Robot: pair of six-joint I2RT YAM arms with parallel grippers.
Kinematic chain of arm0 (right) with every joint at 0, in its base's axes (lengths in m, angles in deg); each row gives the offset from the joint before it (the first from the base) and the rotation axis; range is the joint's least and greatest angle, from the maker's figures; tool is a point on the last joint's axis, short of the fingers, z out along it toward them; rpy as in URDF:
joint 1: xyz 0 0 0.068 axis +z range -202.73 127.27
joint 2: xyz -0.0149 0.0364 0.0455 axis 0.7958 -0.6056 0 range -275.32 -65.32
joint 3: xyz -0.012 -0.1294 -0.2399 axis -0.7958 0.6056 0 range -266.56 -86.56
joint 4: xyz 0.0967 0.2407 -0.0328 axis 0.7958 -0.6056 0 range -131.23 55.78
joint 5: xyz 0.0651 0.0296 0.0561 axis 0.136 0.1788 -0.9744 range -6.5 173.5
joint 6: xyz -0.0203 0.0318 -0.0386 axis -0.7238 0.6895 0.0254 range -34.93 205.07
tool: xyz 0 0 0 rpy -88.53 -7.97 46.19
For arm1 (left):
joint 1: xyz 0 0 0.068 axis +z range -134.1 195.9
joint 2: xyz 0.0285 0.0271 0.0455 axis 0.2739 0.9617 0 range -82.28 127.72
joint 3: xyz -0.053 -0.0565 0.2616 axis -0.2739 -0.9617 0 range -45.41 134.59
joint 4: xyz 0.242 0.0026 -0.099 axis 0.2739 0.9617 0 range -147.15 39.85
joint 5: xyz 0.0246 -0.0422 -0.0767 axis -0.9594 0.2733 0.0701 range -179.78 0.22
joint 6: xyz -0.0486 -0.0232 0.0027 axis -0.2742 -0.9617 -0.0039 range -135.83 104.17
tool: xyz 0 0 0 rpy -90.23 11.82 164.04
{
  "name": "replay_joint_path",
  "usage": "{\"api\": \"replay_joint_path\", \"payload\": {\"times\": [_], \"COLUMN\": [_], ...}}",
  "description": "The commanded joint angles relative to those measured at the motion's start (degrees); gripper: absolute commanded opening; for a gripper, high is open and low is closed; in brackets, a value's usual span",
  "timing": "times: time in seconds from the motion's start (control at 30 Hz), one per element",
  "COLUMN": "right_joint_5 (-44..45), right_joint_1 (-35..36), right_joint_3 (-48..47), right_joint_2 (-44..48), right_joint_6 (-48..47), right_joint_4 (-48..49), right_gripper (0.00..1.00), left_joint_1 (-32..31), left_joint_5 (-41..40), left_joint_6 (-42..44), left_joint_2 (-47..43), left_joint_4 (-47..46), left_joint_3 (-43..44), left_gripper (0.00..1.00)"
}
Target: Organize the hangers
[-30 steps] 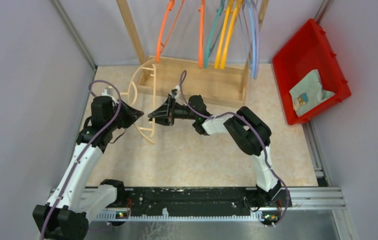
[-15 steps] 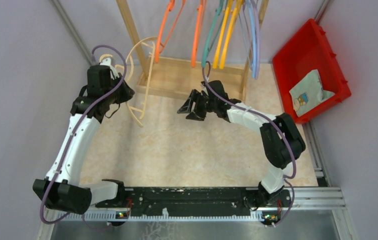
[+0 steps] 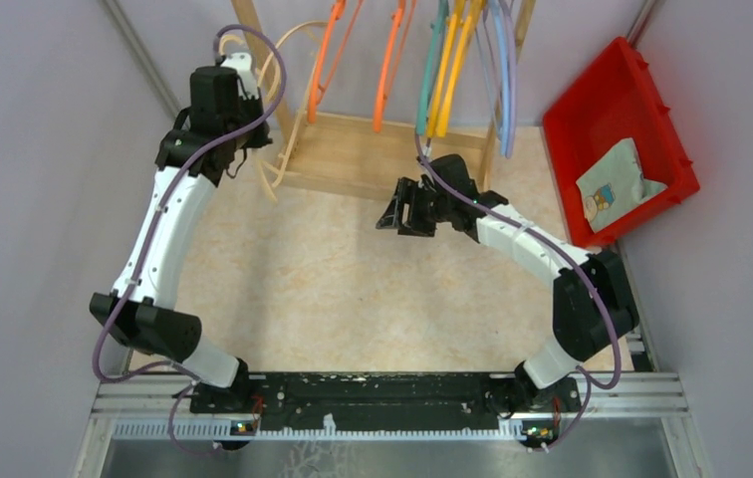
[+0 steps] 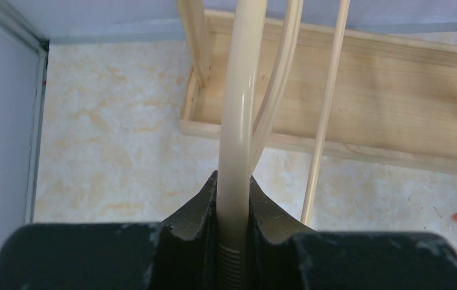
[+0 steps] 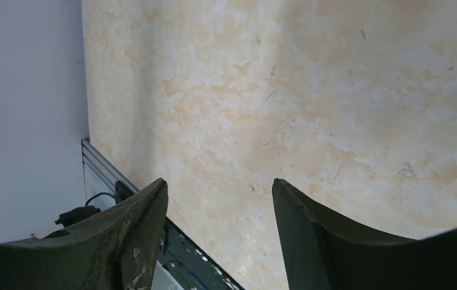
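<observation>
My left gripper (image 3: pixel 253 134) is raised at the back left, next to the left post of the wooden rack (image 3: pixel 382 159), and is shut on a beige hanger (image 3: pixel 288 95). In the left wrist view the beige hanger's bar (image 4: pixel 238 109) runs up from between the closed fingers (image 4: pixel 199 202), above the rack's base. Orange hangers (image 3: pixel 328 55), a teal one (image 3: pixel 427 70), yellow ones (image 3: pixel 452 65) and light blue and lavender ones (image 3: pixel 505 75) hang on the rack. My right gripper (image 3: pixel 392 214) is open and empty over the floor in front of the rack (image 5: pixel 220 187).
A red bin (image 3: pixel 617 139) with a small packet in it stands at the back right. Grey walls close in both sides. The black rail (image 3: pixel 373 393) with the arm bases runs along the near edge.
My left gripper has lifted the beige hanger further up and back towards the rack's left post. My right gripper let go of it and drew off to the right, open.
</observation>
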Motion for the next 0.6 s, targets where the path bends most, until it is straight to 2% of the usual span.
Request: {"api": "replay_joint_path", "payload": {"times": [0.0, 0.2, 0.27, 0.57], "right_joint_5": [-2.51, -5.45, -6.45, -7.71], "right_joint_1": [-2.18, -4.74, -5.17, -5.83], "right_joint_3": [-1.24, -2.0, -2.07, -2.15], "right_joint_2": [3.11, 4.61, 5.2, 6.04], "right_joint_6": [-2.65, -3.35, -3.64, -2.75], "right_joint_4": [-0.25, -0.4, -0.43, 0.76], "right_gripper": [0.64, 0.64, 0.64, 0.63], "left_joint_1": [-4.3, -6.49, -6.84, -7.59], "left_joint_5": [-2.73, -4.02, -4.42, -3.46], "left_joint_6": [5.2, 6.12, 6.5, 11.9], "left_joint_2": [4.77, 14.9, 17.24, 19.84], "left_joint_4": [-0.75, 2.93, 2.94, -6.28], "left_joint_3": [8.52, 26.71, 30.19, 29.85], "left_gripper": [0.0, 0.0, 0.0, 0.0]}}
